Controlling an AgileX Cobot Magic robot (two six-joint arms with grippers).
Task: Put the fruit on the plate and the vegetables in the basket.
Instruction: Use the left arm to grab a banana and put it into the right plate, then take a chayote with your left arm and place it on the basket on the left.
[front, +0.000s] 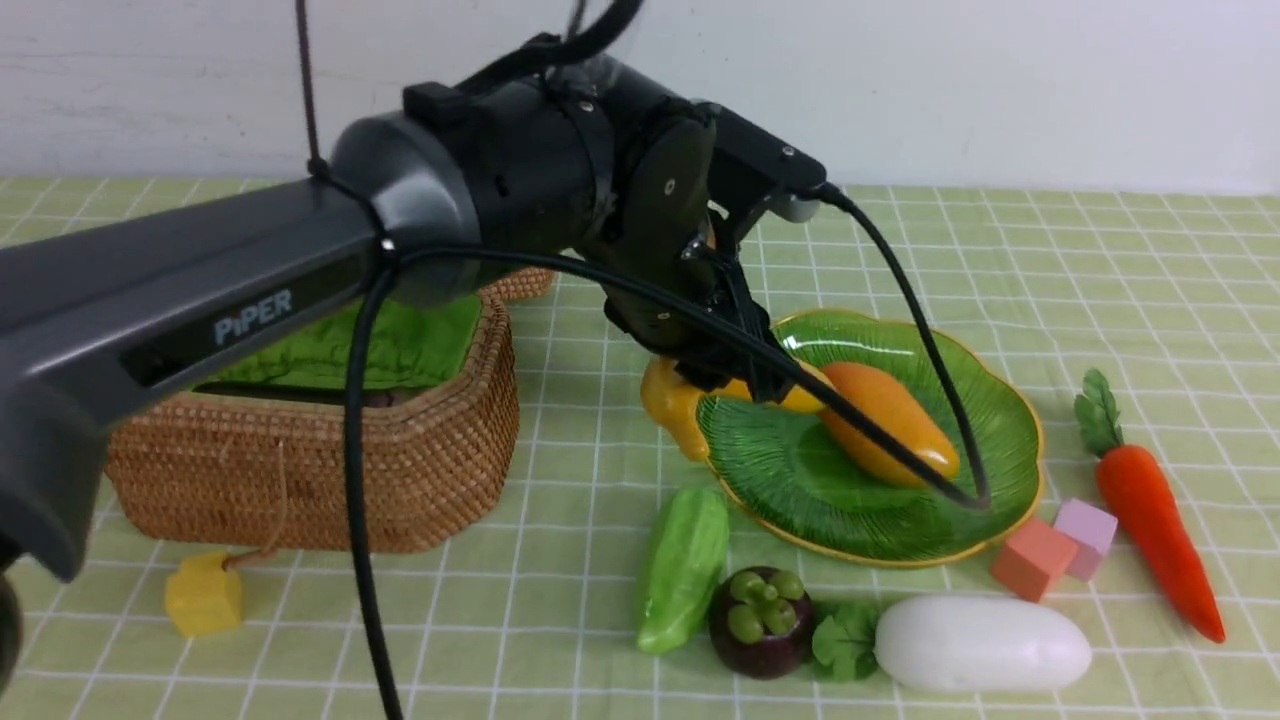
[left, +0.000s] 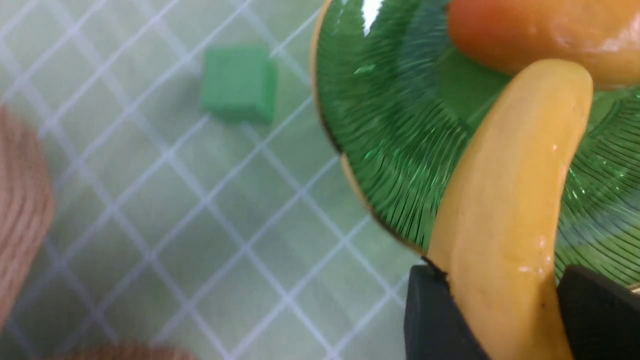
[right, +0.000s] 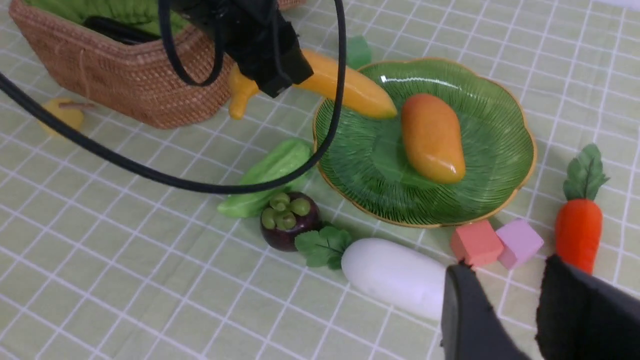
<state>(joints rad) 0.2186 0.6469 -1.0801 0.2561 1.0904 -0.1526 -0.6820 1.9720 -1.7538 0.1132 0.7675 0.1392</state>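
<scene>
My left gripper (front: 735, 375) is shut on the yellow banana (left: 505, 200) and holds it over the left rim of the green plate (front: 800, 470), its tip next to the mango (front: 890, 420) lying on the plate. In front of the plate on the cloth lie the pale green gourd (front: 685, 565), the mangosteen (front: 762, 620) and the white radish (front: 980, 645). The carrot (front: 1155, 520) lies to the right. The wicker basket (front: 400, 460) stands open at the left with a dark glossy shape (right: 115, 30) inside. My right gripper (right: 507, 265) hangs open and empty above the radish's end and the carrot.
Foam cubes lie about: a yellow one (front: 205, 595) before the basket, a salmon one (front: 1033, 558) and a lilac one (front: 1087, 535) between plate and carrot, and a green one (left: 240, 82) behind the plate. The left arm's black cable (front: 900, 300) loops over the plate.
</scene>
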